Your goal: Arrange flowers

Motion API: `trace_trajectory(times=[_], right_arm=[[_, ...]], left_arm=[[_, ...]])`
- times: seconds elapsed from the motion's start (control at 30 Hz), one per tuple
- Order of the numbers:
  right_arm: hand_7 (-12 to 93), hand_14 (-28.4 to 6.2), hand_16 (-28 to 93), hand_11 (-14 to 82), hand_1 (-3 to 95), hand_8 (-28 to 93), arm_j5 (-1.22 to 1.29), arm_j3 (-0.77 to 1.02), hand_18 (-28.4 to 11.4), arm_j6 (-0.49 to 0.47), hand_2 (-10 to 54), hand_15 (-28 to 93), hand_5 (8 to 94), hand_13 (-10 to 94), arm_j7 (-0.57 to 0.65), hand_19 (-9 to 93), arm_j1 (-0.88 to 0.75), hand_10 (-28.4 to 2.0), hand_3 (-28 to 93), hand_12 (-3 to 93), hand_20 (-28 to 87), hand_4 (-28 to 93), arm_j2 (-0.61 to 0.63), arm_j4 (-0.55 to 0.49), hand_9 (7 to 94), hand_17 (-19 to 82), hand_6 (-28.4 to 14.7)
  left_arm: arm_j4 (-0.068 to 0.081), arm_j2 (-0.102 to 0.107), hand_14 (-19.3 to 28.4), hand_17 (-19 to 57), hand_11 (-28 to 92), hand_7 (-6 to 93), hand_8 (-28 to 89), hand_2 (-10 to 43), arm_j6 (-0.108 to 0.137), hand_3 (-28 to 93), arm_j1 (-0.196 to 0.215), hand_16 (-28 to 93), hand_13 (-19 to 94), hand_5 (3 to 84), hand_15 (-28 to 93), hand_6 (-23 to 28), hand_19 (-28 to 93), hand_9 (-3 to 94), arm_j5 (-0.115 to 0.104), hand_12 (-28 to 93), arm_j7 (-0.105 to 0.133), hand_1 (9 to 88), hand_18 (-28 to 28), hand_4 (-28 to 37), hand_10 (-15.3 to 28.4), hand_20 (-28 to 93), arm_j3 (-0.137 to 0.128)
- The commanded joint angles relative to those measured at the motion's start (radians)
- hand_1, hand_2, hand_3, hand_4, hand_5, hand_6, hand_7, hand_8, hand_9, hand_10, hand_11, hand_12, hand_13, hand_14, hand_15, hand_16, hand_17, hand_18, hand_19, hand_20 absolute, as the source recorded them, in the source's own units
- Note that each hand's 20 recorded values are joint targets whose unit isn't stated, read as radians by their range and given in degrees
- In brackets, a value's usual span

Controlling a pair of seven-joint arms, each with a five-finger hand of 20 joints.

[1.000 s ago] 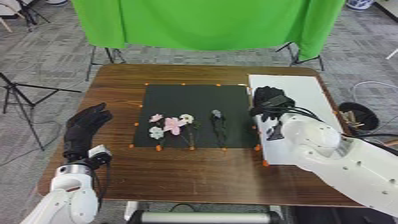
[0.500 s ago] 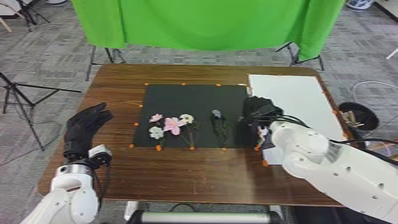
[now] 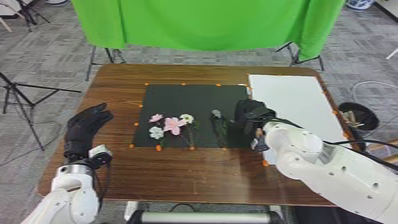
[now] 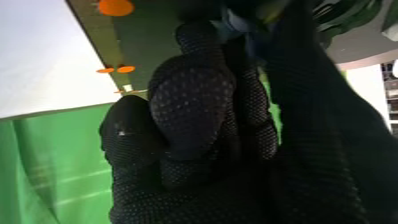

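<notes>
In the head view my right hand [image 3: 251, 111] is over the right edge of the black mat, beside the white board. In the right wrist view my right hand [image 4: 200, 100] has curled fingers and the thumb closed on a small bluish flower [image 4: 234, 22], mostly hidden by the glove. Left of that hand, a dark-stemmed flower with a bluish-grey head [image 3: 216, 114] lies on the black mat [image 3: 191, 95]. Farther left lie a pink flower [image 3: 172, 126], a smaller pink one [image 3: 156, 118] and white flowers [image 3: 156, 132]. My left hand [image 3: 86, 125] is held nearly closed above the table's left side.
The white board [image 3: 289, 95] covers the right part of the brown table [image 3: 195, 175]. Orange markers [image 3: 159, 148] line the mat's edges. A dark bin [image 3: 358, 116] stands beyond the table's right edge, and a green cloth [image 3: 209, 22] hangs behind the table.
My right hand has moved left from the white board's edge onto the black mat's right side, uncovering more of the board. My left hand and the flowers on the mat are unmoved.
</notes>
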Motion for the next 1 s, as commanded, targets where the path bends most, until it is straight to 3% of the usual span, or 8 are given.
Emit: trace_trajectory(times=[0.03, 0.13, 0.63, 0.8, 1.0], right_arm=[[14, -2.5, 30, 12.0, 45.4, -2, 0.012, 0.035, -14.3, -0.028, -9.5, 54, 67.5, 92, -0.003, 93, -0.018, -13.3, 65, 15.6, 48, -13, 0.008, -0.025, 74.8, 61, -2.1], [14, -2.6, 30, 11.1, 43.4, -8, 0.024, 0.063, -14.3, -0.053, -9.5, 54, 65.7, 91, 0.001, 93, -0.030, -14.5, 66, 15.2, 48, -13, 0.014, -0.037, 72.4, 61, -2.5], [12, -2.6, 29, 9.1, 37.2, -8, 0.148, 0.243, -14.3, -0.159, -9.5, 54, 62.2, 91, -0.007, 93, -0.096, -16.1, 66, 13.7, 47, -14, 0.029, -0.107, 69.3, 61, -2.6], [12, -2.9, 29, 9.2, 37.1, -8, 0.248, 0.385, -14.3, -0.149, -9.5, 53, 62.3, 91, -0.012, 93, -0.162, -16.2, 65, 13.6, 47, -13, 0.042, -0.142, 69.2, 61, -2.2], [12, -3.0, 29, 9.7, 37.1, -8, 0.288, 0.436, -14.5, -0.151, -9.5, 53, 62.7, 91, -0.032, 93, -0.186, -15.8, 64, 14.0, 47, -13, 0.069, -0.168, 71.0, 60, -2.1]], left_arm=[[0.000, -0.009, 17.2, 11.6, 26, 21.1, -10, 6.6, -0.012, 68, 0.010, -3, 43, 54.9, 29, 2.3, 19, 53.8, -0.002, 11, -0.009, 37.8, 13.0, -18.2, 14.2, 19, 0.000], [-0.002, -0.009, 17.3, 11.4, 26, 21.1, -10, 6.6, -0.013, 68, 0.012, -3, 43, 54.9, 29, 2.2, 19, 53.7, 0.000, 11, -0.011, 37.9, 13.1, -18.3, 14.2, 19, -0.002], [-0.007, -0.005, 17.4, 11.2, 26, 21.2, -10, 6.6, -0.012, 67, 0.017, -3, 43, 55.0, 29, 2.3, 20, 53.7, 0.001, 11, -0.012, 38.0, 13.2, -18.4, 14.2, 19, -0.006], [-0.004, -0.002, 17.4, 11.1, 26, 21.2, -10, 6.6, -0.011, 67, 0.013, -3, 43, 54.9, 29, 2.3, 20, 53.8, 0.000, 11, -0.008, 38.0, 13.3, -18.3, 14.3, 19, -0.004], [-0.008, -0.003, 17.4, 11.1, 26, 21.3, -10, 6.6, -0.007, 67, 0.021, -3, 43, 55.0, 29, 2.2, 20, 53.7, -0.003, 11, -0.007, 37.9, 13.4, -18.2, 14.2, 19, -0.007]])
